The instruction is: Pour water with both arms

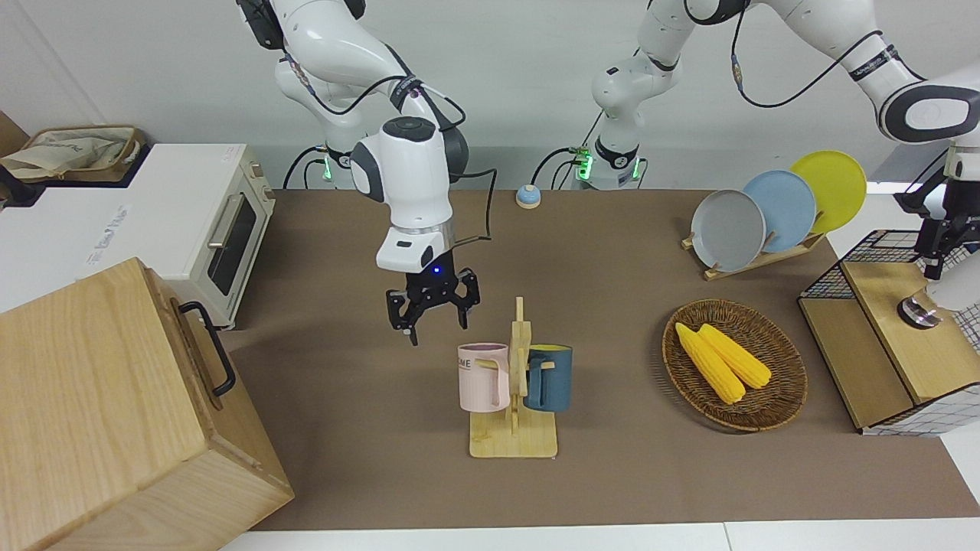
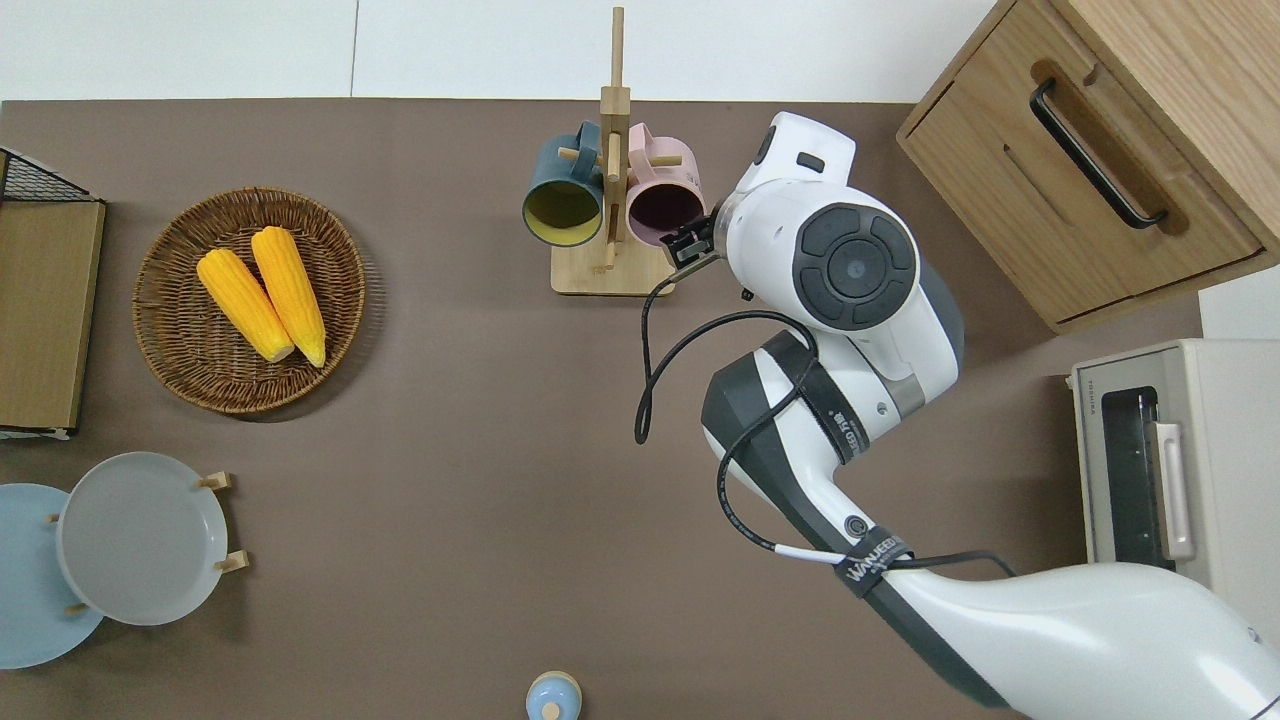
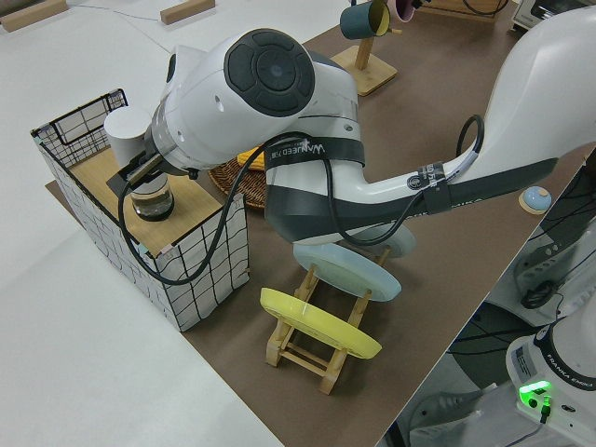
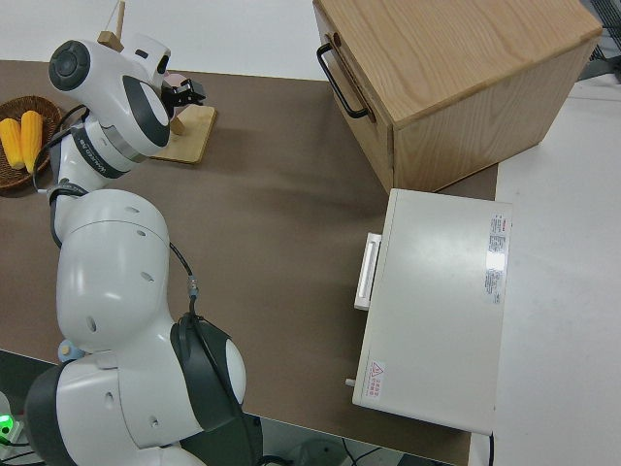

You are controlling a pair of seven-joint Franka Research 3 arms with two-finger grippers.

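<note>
Table (image 1: 612, 474) covered in plain brown. Pink mug (image 1: 482, 376) and dark teal mug (image 1: 550, 378) with yellow inside seen on pale wooden rack (image 1: 514, 440). Two yellow corn cobs (image 1: 723, 361) seen in woven brown basket (image 1: 777, 409). Plates coloured grey (image 1: 727, 229), light blue (image 1: 781, 210), yellow (image 1: 831, 190). Arms (image 1: 406, 176) finished glossy white with dark grey joints; right gripper (image 1: 435, 320) black, blue light at 12 o'clock. Toaster oven (image 1: 222, 222) cream. Black wire grid seen round crate (image 3: 200, 270).

White right arm (image 1: 406, 176) over pink mug (image 1: 482, 376); white left arm (image 3: 279, 121) over wire basket (image 3: 140, 223).
</note>
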